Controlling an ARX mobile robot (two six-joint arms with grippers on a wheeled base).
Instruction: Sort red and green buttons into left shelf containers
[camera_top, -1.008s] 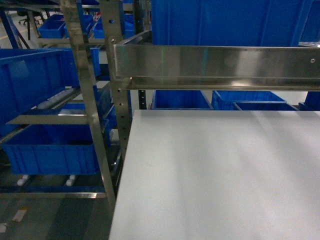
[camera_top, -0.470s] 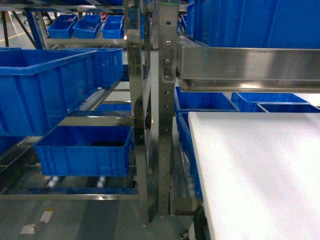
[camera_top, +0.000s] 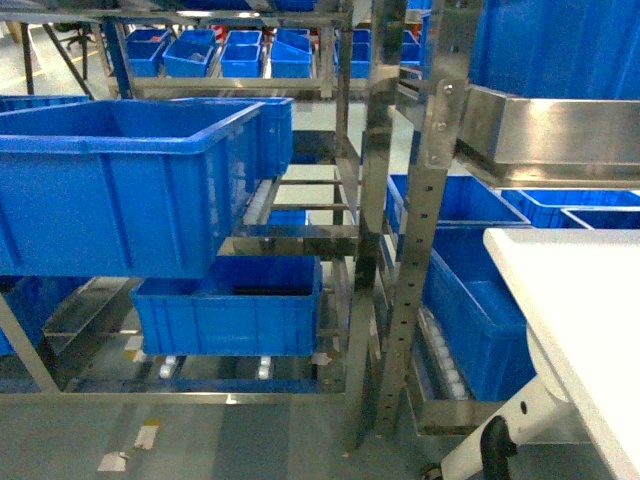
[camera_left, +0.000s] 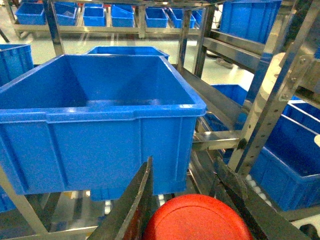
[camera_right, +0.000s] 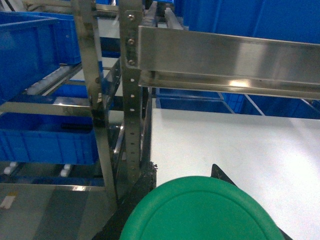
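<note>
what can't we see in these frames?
- Red button: left wrist view, only the cap; bottom edge cuts off the body.
- Green button: right wrist view, same.
- Both pincers: outside the head view.
- Lower tote contents: head view, walls hide the inside.

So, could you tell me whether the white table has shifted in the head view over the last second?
Yes: the white table has slid right, mostly out of frame, as has the steel upright beside it, so the camera has turned left.

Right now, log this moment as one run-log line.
left gripper: shut on round red button cap | right gripper: shut on round green button cap | facing: large blue plastic tote on steel shelf
</note>
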